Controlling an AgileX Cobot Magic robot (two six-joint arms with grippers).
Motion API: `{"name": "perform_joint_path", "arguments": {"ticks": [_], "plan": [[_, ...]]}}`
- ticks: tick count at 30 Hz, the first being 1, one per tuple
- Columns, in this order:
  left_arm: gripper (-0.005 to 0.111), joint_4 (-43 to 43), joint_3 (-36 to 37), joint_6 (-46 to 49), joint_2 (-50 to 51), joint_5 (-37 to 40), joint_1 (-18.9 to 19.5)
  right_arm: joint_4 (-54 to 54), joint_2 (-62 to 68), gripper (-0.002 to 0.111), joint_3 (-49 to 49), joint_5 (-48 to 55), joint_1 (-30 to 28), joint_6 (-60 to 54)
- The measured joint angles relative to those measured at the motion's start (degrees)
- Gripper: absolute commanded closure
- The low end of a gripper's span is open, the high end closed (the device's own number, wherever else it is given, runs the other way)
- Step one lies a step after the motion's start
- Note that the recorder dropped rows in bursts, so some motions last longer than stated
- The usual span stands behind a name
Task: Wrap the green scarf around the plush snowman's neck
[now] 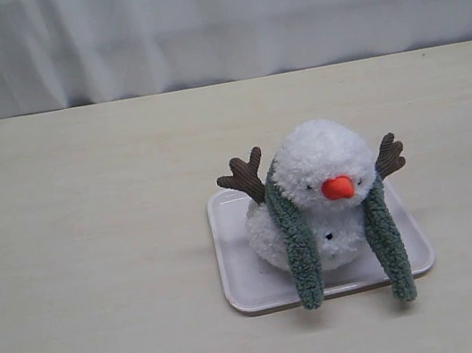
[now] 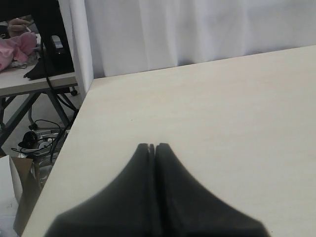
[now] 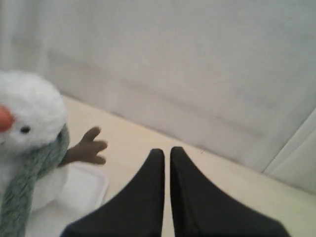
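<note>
The plush snowman [image 1: 319, 161] sits on a white square tray [image 1: 237, 271], right of the table's middle. The green scarf [image 1: 298, 243] runs behind the neck, and both ends hang down the front, one each side of the orange nose [image 1: 338, 187]. The ends reach past the tray's front rim. Neither gripper shows in the exterior view. My left gripper [image 2: 151, 146] is shut over bare tabletop, holding nothing. My right gripper [image 3: 167, 150] is shut with only a thin slit and is held level, well away from the snowman [image 3: 29, 106], with its brown twig arm [image 3: 87, 148] in view. The scarf [image 3: 23, 185] shows there too.
A white curtain [image 1: 209, 18] closes off the back of the pale wooden table [image 1: 86, 256]. In the left wrist view the table's side edge [image 2: 64, 148] drops off to a floor with cables and a neighbouring desk [image 2: 44, 79].
</note>
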Motion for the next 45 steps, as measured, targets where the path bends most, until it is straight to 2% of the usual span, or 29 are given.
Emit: {"name": "perform_joint_path", "arguments": {"ticks": [4,6,29,31,36,45], "plan": [[0.107,0.0,0.0,0.0,0.0,0.0,0.0,0.0,0.0,0.104,0.0,12.8,0.0,0.0],[0.107,0.0,0.0,0.0,0.0,0.0,0.0,0.0,0.0,0.104,0.0,13.8,0.0,0.0],[0.107,0.0,0.0,0.0,0.0,0.0,0.0,0.0,0.0,0.104,0.0,14.3,0.0,1.8],[0.107,0.0,0.0,0.0,0.0,0.0,0.0,0.0,0.0,0.104,0.0,14.3,0.0,4.5],[0.107,0.0,0.0,0.0,0.0,0.0,0.0,0.0,0.0,0.104,0.0,14.0,0.0,22.8],[0.107,0.0,0.0,0.0,0.0,0.0,0.0,0.0,0.0,0.104,0.0,13.9,0.0,26.4]]}}
